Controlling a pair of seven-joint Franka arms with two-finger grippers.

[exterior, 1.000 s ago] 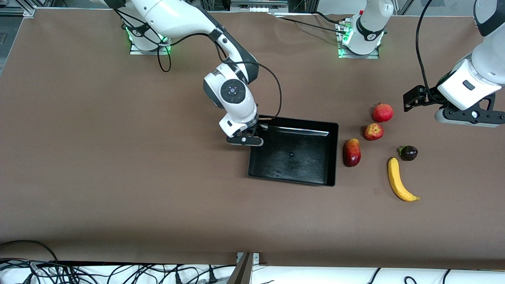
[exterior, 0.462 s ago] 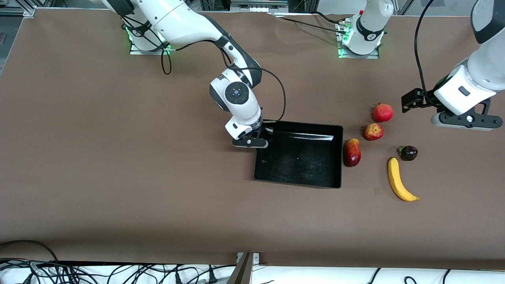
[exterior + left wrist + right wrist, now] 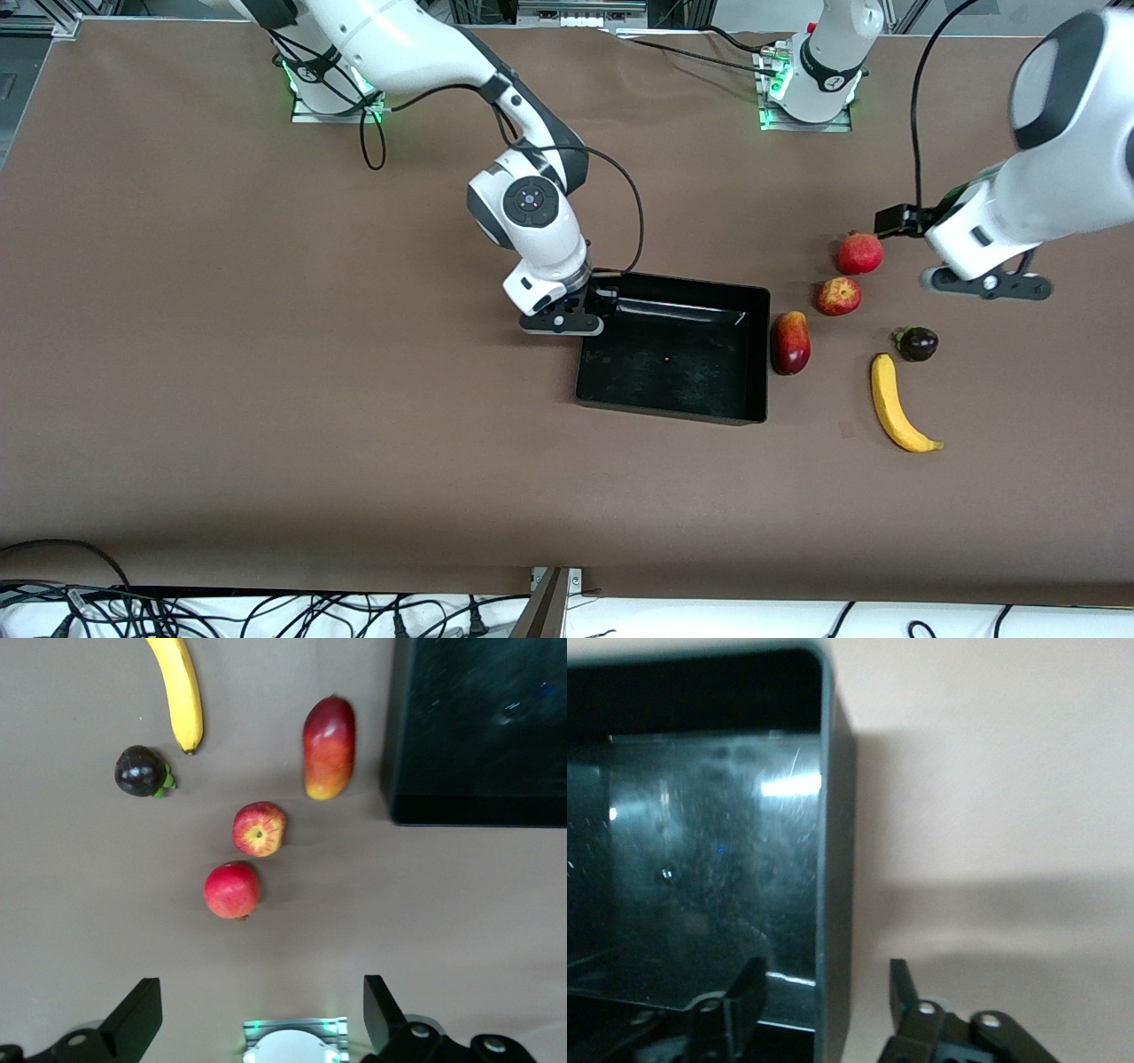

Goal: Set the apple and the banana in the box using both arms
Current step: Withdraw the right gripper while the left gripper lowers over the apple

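The apple [image 3: 838,296] lies on the table between a round red fruit and an elongated red-yellow fruit; it also shows in the left wrist view [image 3: 260,828]. The banana [image 3: 897,403] lies nearest the front camera [image 3: 180,691]. The black box [image 3: 669,409] sits mid-table beside the fruits. My right gripper [image 3: 567,321] is low at the box's corner toward the right arm's end. It is open, its jaws astride the box wall [image 3: 833,859] with a gap on each side [image 3: 824,979]. My left gripper [image 3: 983,285] is open and empty in the air by the fruits [image 3: 257,1028].
A round red fruit with a crown [image 3: 859,253] lies by the apple. An elongated red-yellow fruit [image 3: 790,343] lies right beside the box. A dark purple fruit [image 3: 917,343] sits by the banana's end. Cables run along the table's front edge.
The box has slid toward the left arm's end and closer to the fruits, with my right gripper at its wall. My left gripper has moved in toward the fruits.
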